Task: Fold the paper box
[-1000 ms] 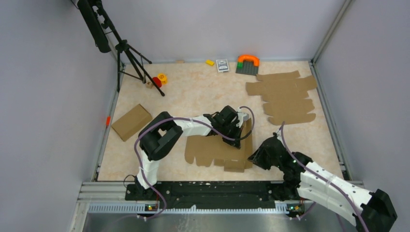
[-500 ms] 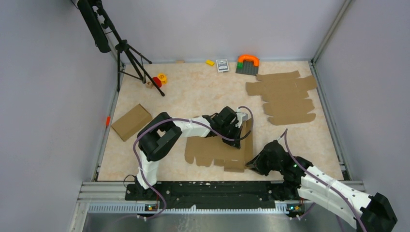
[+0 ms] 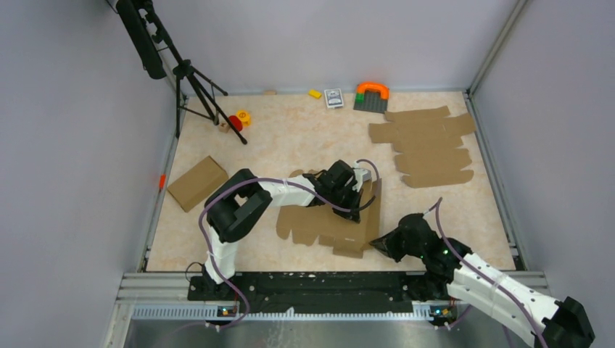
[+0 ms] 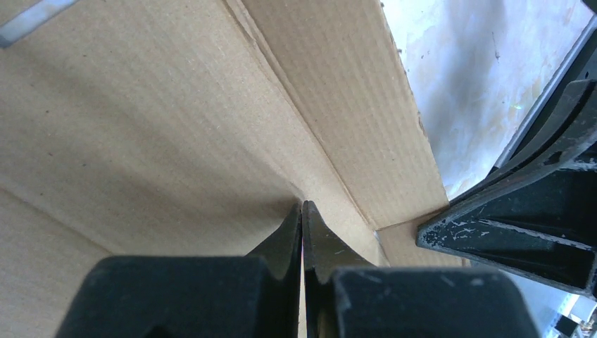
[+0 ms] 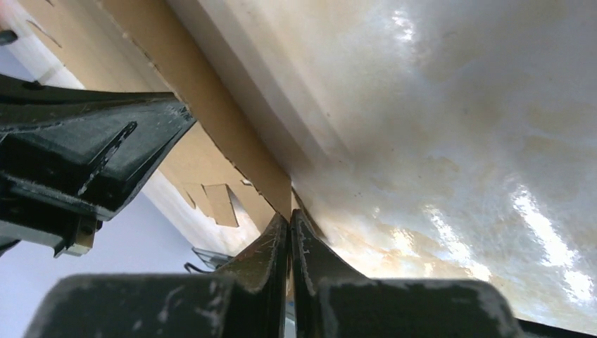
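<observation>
I see the paper box [image 3: 312, 223] just below the middle of the top view. It lies mostly flat on the counter [image 3: 290, 138], with its right-hand panel tipped up along the crease. My left claw [image 3: 355, 212] reaches in from the left over the sheet. In its wrist view the fingers [image 4: 281, 243] are pressed together, with the tips just short of that crease where the flat base meets the raised panel.

My right claw [image 3: 375, 246] sits at the lower right of the box, touching its near corner. Its fingers [image 5: 267, 246] are pressed together too, tips against the cardboard's edge at the counter. I cannot tell whether any cardboard is caught between them.

A flat unfolded box lies in the upper right, well apart, and a closed brown box [image 3: 197, 183] lies at the left.
</observation>
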